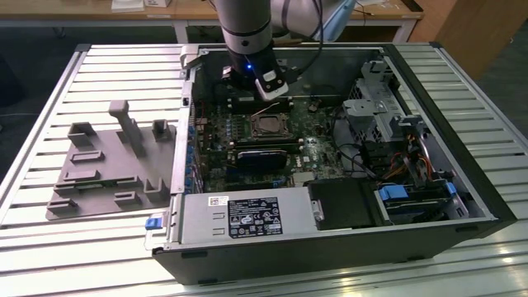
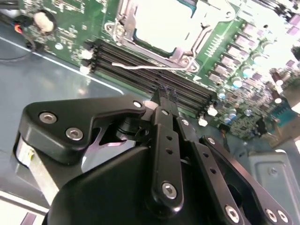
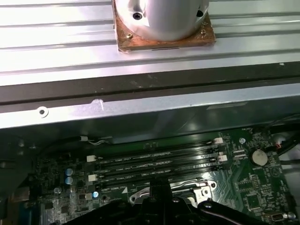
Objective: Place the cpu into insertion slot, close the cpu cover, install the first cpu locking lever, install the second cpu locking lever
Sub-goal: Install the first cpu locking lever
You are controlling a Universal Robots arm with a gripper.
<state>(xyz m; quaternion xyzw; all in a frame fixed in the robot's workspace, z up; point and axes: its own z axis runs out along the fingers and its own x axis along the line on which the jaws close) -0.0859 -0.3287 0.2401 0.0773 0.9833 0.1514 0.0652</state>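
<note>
The open computer case lies on a slatted table. On its green board sits the insertion slot, and the cpu shows as a pale square inside it. The cpu cover, a dull silver frame, lies flat around the chip. A thin silver locking lever sticks up at a slant from the socket's corner, over the memory slots. My gripper hangs just beside that lever with its black fingers shut and nothing between them. In the exterior view the gripper stands just behind the socket.
A grey moulded fixture lies at the exterior view's left of the case. Inside the case are a power supply, a black card, a drive cage and cables. The case wall rises close behind the memory slots.
</note>
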